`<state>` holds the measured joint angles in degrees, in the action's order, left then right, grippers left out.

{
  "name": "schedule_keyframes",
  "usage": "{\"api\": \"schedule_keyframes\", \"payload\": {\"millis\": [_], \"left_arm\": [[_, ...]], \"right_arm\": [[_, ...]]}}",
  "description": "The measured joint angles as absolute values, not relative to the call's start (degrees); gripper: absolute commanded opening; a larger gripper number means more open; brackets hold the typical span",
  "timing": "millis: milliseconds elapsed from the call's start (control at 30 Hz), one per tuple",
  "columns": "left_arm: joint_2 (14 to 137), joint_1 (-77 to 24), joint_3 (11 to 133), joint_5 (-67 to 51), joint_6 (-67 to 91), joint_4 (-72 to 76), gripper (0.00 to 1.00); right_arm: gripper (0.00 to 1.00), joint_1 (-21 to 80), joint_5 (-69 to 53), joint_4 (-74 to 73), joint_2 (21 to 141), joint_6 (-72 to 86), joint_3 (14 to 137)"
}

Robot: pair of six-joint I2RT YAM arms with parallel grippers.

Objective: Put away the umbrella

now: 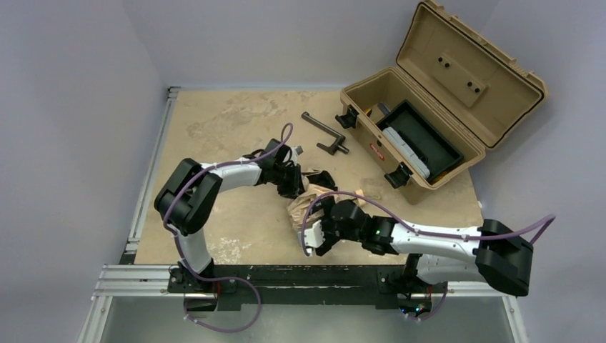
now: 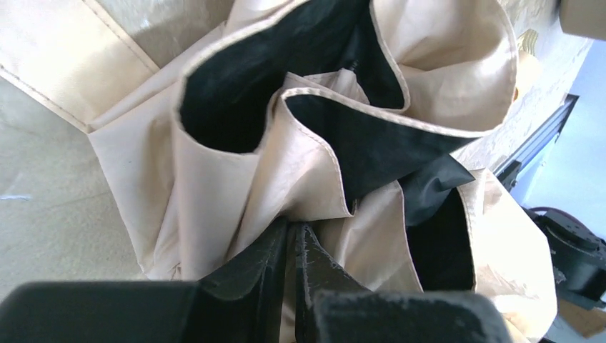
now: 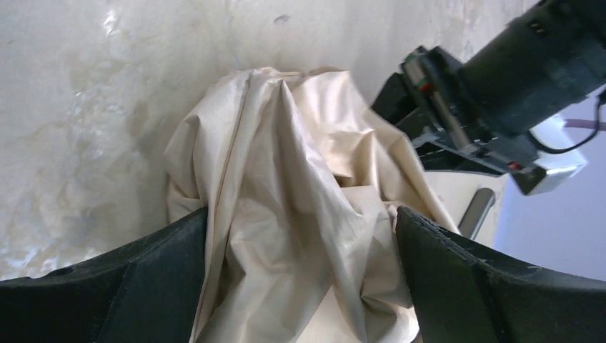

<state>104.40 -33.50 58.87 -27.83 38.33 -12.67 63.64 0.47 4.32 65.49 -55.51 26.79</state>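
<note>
The umbrella [image 1: 306, 201] lies as a crumpled beige bundle with black lining in the middle of the table, between both grippers. My left gripper [image 1: 291, 180] is at its far side; in the left wrist view the jaws [image 2: 293, 230] are shut on a fold of the beige canopy [image 2: 214, 179]. My right gripper [image 1: 316, 232] is at its near side; in the right wrist view its fingers [image 3: 301, 221] stand wide apart and press on both sides of the bunched canopy [image 3: 286, 157]. The shaft is hidden, but the knob handle shows at the bundle's right side.
A tan hard case [image 1: 366, 137] stands open at the back right, lid up, with a black tray inside. A dark L-shaped bar [image 1: 323, 132] lies just left of it. The left arm's wrist [image 3: 500, 78] shows close behind the bundle in the right wrist view.
</note>
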Motion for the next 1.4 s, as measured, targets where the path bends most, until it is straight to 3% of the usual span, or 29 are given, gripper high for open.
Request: {"api": "schedule_keyframes", "payload": {"millis": [300,533,667,833,967,1133,1333,1367,1400], "left_arm": [[104.77,-34.61,56.71,-31.53,38.59,-9.54,0.02],[104.79,-35.40,53.76,-31.92,41.54,-2.66,0.02],[104.77,-35.44,50.17,-31.57,45.41,3.42,0.07],[102.78,-35.44,46.28,-29.52,49.08,8.21,0.15],[98.21,-35.59,43.46,-27.59,51.92,8.82,0.25],[87.72,-35.11,40.23,-27.00,54.02,7.70,0.35],[70.63,-32.58,37.91,-23.29,51.35,2.52,0.38],[68.03,-32.27,37.41,-22.15,50.50,1.45,0.40],[64.07,-31.94,36.21,-20.03,49.10,0.38,0.49]], "right_arm": [[0.88,60.31,-1.74,8.78,78.08,-54.00,31.11],[0.78,51.94,-12.14,0.32,85.52,-51.16,39.99],[0.58,49.08,-16.75,-5.08,89.08,-50.39,44.31],[0.23,46.41,-20.49,-8.29,91.50,-50.37,46.26],[0.11,46.15,-21.98,-8.08,91.48,-52.69,45.89],[0.08,46.22,-22.04,-5.30,89.56,-56.27,43.16],[0.06,46.74,-20.60,-3.33,86.46,-63.40,39.70],[0.06,47.09,-20.21,-3.20,85.58,-65.01,38.85],[0.06,47.46,-19.94,-3.14,84.60,-66.94,37.89]]}}
